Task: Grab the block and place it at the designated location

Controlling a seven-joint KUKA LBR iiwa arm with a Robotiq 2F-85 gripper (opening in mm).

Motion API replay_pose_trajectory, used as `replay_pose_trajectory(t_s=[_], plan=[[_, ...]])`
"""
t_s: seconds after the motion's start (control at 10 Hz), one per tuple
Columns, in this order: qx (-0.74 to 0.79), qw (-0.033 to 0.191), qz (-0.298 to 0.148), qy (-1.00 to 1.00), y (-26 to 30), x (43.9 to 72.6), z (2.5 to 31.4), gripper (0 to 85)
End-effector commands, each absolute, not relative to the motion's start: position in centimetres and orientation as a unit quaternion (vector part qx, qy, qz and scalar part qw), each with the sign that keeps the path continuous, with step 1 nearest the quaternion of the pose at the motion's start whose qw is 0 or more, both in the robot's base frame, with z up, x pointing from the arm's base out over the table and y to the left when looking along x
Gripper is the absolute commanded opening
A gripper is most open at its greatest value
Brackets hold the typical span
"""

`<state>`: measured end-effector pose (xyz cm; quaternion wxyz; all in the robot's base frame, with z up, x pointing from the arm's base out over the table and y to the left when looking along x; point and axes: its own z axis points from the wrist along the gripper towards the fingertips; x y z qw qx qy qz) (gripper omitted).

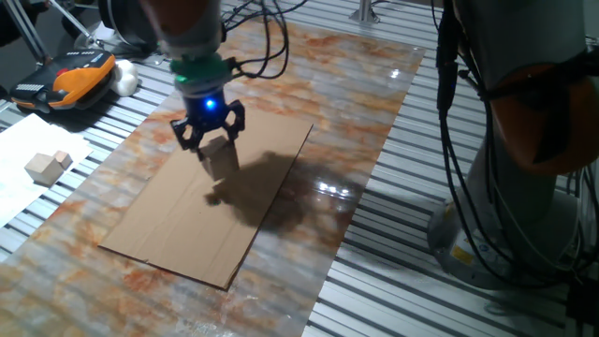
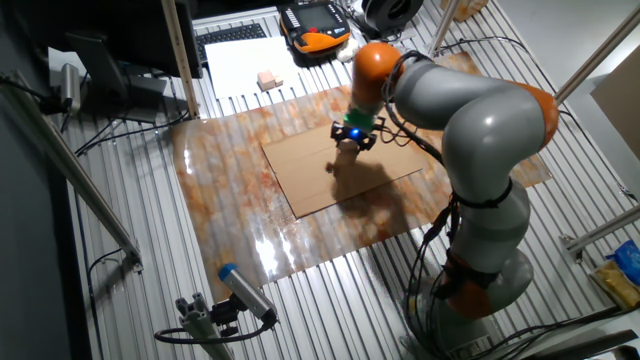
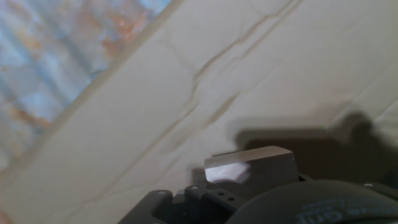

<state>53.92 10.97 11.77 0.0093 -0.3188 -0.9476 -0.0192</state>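
My gripper [image 1: 213, 140] hangs over the far part of the brown cardboard sheet [image 1: 178, 229], with a blue light glowing on the hand. It is shut on the light-tan wooden block [image 1: 222, 157], which it holds a little above the sheet; its shadow falls on the cardboard below. In the hand view the block [image 3: 249, 164] sits between the fingers at the bottom edge, over the creased cardboard [image 3: 124, 137]. From the other fixed view the gripper [image 2: 352, 140] is above the sheet [image 2: 320, 185]. The dark dot is not visible in any view.
The cardboard lies on a marbled board [image 1: 374, 103] on a slatted metal table. A pair of paler wooden blocks [image 1: 47, 166] rests on white paper at the left. An orange-and-black pendant [image 1: 80, 75] and a white ball [image 1: 124, 77] lie behind. The robot's base [image 1: 524, 140] stands at the right.
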Motion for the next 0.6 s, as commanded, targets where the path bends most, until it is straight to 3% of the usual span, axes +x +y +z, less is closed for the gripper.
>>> replay_pose_trajectory(t_s=[0.0,0.5], plan=[[-0.325,0.011,-0.02,-0.945,11.92,53.82,11.79,0.0],[-0.36,0.013,-0.02,-0.932,12.2,53.72,10.87,0.0]])
